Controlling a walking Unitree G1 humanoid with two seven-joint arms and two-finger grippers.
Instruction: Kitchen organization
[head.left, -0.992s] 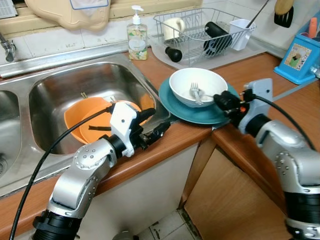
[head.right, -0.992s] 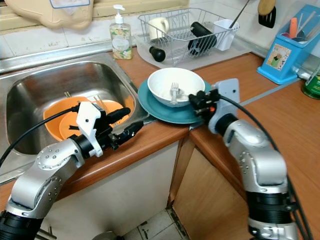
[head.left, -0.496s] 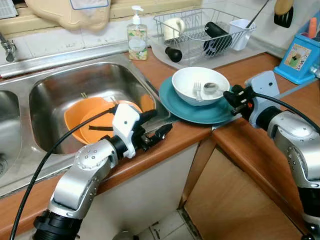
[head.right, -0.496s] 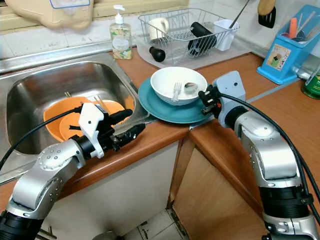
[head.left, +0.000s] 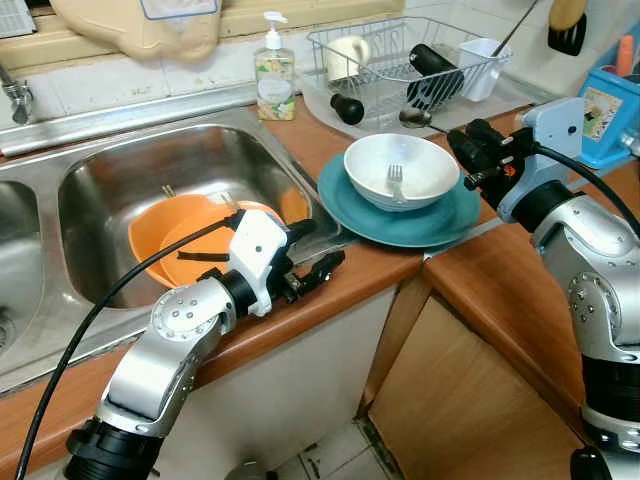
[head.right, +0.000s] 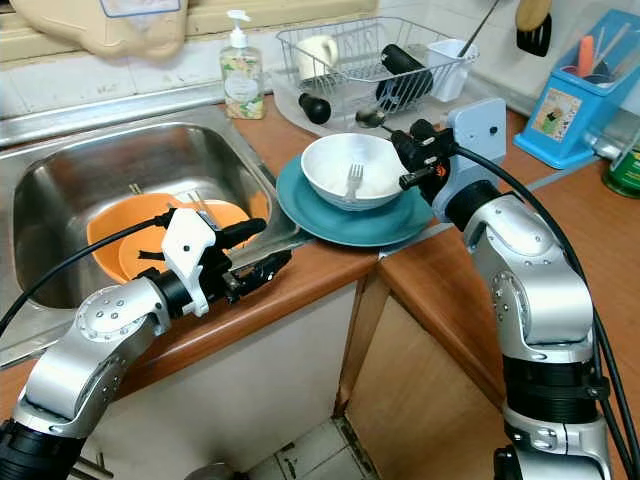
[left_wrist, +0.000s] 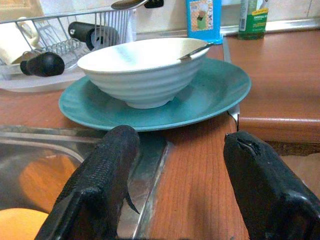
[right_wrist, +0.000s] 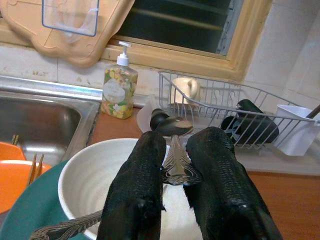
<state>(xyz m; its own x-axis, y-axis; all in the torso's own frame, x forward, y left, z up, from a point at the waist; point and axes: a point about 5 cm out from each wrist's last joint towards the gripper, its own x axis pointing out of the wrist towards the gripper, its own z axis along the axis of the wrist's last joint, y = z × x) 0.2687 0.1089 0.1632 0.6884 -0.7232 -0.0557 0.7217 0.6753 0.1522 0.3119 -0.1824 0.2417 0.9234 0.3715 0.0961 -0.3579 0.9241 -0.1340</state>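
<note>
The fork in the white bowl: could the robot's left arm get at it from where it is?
Probably yes. The left gripper hovers open at the counter edge, facing the white bowl on the teal plate; nothing stands between. The fork lies inside, but its handle sticks out over the rim.

A home kitchen: steel sink (head.left: 180, 160), dish rack (head.left: 400, 60), wooden counter (head.left: 520, 250).
</note>
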